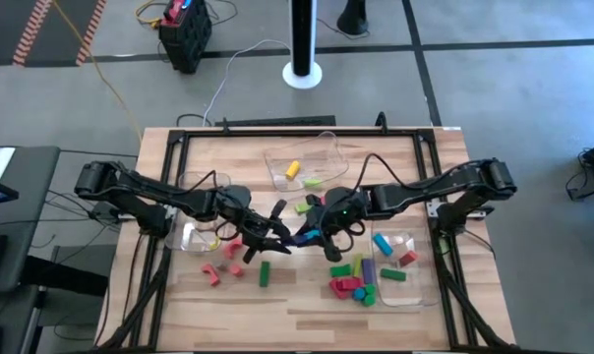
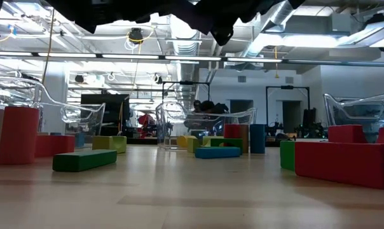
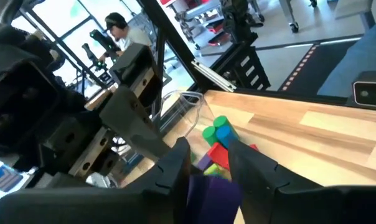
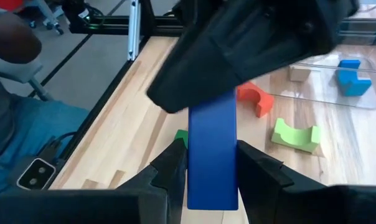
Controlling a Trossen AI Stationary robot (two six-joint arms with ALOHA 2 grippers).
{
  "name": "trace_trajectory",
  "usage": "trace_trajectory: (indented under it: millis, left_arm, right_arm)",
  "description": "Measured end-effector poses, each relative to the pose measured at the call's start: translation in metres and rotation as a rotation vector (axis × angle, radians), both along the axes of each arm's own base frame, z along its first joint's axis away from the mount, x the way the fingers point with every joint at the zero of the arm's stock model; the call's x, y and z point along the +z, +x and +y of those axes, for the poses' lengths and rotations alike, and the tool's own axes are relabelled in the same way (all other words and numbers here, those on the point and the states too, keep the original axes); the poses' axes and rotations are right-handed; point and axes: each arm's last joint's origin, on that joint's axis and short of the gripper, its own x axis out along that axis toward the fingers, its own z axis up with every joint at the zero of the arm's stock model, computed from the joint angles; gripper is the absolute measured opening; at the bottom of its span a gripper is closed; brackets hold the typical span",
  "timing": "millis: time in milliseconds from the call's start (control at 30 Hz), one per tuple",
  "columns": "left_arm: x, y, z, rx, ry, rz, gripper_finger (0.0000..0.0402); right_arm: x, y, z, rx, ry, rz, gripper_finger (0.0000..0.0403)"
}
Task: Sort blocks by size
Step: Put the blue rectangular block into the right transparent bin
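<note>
Meeting of both arms above the middle of the wooden counter [image 1: 307,305], as seen from overhead.

Right claw [image 4: 211,155]: clamped on a blue bar [image 4: 211,124], one dark finger pressed flat against each long side, the bar raised clear of the counter.

Left claw [image 3: 208,149]: facing the right one, about to close on the far end of the same bar, which looks bluish purple between the fingers in the left wrist view.

In the high view, only a short stretch of that bar showing between the two claws, over the counter's centre.

Remaining blocks, by location:
- Clear bin at the far middle [image 1: 322,143]: a yellow block [image 1: 293,169] and a pale green piece [image 1: 312,182].
- Clear bin on the right [image 1: 415,295]: a blue block [image 1: 383,243], a red block [image 1: 407,258] and a green bar [image 1: 393,275].
- Clear bin on the left [image 1: 189,236], under the left arm: a blue arch.
- Loose on the counter, near side left: red arches [image 1: 210,273] and a green bar [image 1: 265,272] lying flat.
- Loose on the counter, just beside the right bin: a tight cluster [image 1: 351,283] of red, green, purple and blue pieces.
- Below the held bar, in the right wrist view: an orange arch [image 4: 255,99] and a light green arch [image 4: 295,135], apart from each other.
</note>
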Motion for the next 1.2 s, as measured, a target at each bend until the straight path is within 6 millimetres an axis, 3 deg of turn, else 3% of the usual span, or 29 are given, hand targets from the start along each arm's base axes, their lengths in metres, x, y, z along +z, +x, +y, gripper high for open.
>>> trace_trajectory:
  millis: [300, 500, 767, 1200]
  left_arm:
    - [-0.0025, 0.0001, 0.0009, 0.028, 0.047, 0.001, 0.0145]
    - [-0.004, 0.0011, 0.0031, 0.118, 0.083, 0.006, 0.0123]
    - [-0.0037, 0.0006, -0.002, 0.098, 0.134, -0.02, 0.0072]
    - [-0.0046, 0.0003, -0.0027, 0.094, 0.125, -0.007, 0.0067]
  right_arm:
    - [0.0006, -0.0005, 0.0007, 0.018, 0.007, -0.002, 0.0146]
    - [0.001, -0.0005, 0.0008, 0.016, 0.014, 0.001, 0.0146]
    - [0.0006, -0.0007, 0.001, 0.016, 0.017, 0.007, 0.0146]
    - [-0.0008, -0.0015, 0.0008, 0.014, 0.013, 0.025, 0.0162]
